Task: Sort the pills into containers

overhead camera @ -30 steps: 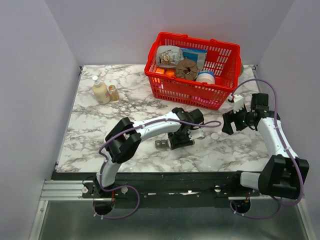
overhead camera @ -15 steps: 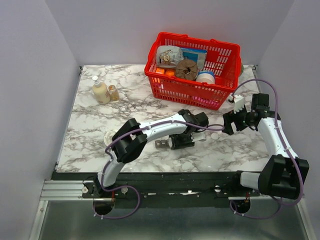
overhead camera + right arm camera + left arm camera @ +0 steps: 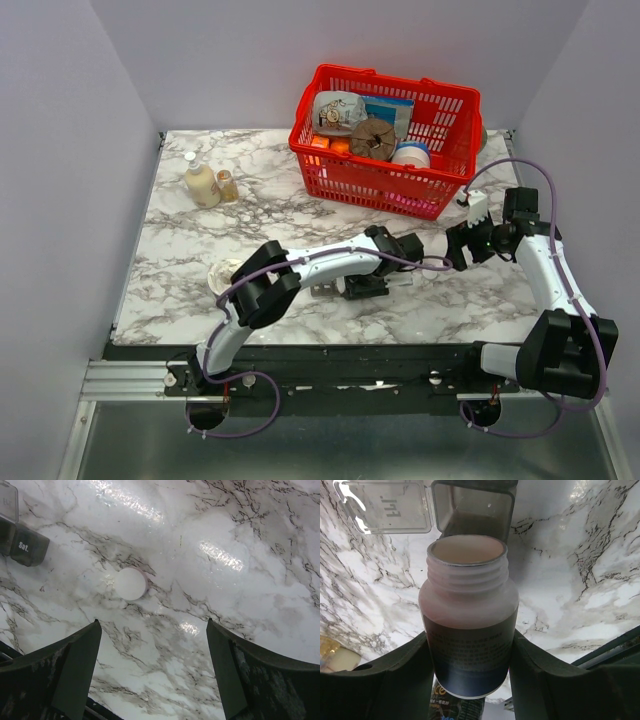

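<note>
Marble table (image 3: 180, 230), plain grey walls, and a red basket (image 3: 370, 185) at the far right that has nothing to do with this job.

So: my left gripper (image 3: 470, 647) is clamped on an open bottle (image 3: 467, 595), a finger on either side of the label, no cap on it. That arm stretches across to the middle of the table. The bottle's mouth sits just beside the strip (image 3: 472, 517), at the cell whose clear Fri lid (image 3: 390, 507) is flipped open. From the top view most of the strip is hidden under my arm. Its Sat end pokes into the right wrist view.

My right gripper (image 3: 152, 625) is spread wide with nothing in it. It hangs over bare marble just right of the strip, with a white cap (image 3: 131, 583) lying flat below it.

My read on the step: pour from the bottle into the Fri cell. I can't tell if any pills are in the cell or the bottle. The inside is just a pinkish blur.

Notes to self:
- Get the lip right over the cell before tipping any further.
- Tip slowly, so I get a trickle and not a heap.
- Stay off that open lid. A nudge would probably flip it shut or shove the strip, which looks light.
- No extra squeeze needed, the grip looks square.
- If the strip skates, the right side could pin its Sat end.
</note>
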Controlling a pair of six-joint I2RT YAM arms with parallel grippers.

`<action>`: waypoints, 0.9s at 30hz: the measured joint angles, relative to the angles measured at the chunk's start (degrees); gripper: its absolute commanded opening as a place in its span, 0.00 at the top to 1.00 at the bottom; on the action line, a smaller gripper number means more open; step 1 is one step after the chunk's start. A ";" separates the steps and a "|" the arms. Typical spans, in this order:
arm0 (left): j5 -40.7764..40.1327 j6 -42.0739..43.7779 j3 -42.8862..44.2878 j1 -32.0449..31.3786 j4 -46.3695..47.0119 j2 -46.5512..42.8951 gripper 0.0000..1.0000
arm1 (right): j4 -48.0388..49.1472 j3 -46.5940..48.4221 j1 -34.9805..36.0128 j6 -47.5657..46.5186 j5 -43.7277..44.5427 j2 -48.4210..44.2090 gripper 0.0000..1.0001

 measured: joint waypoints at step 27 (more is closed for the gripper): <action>-8.96 3.96 0.00 -3.61 0.74 0.55 1.00 | -0.17 0.00 -0.66 -0.81 -0.59 0.00 0.06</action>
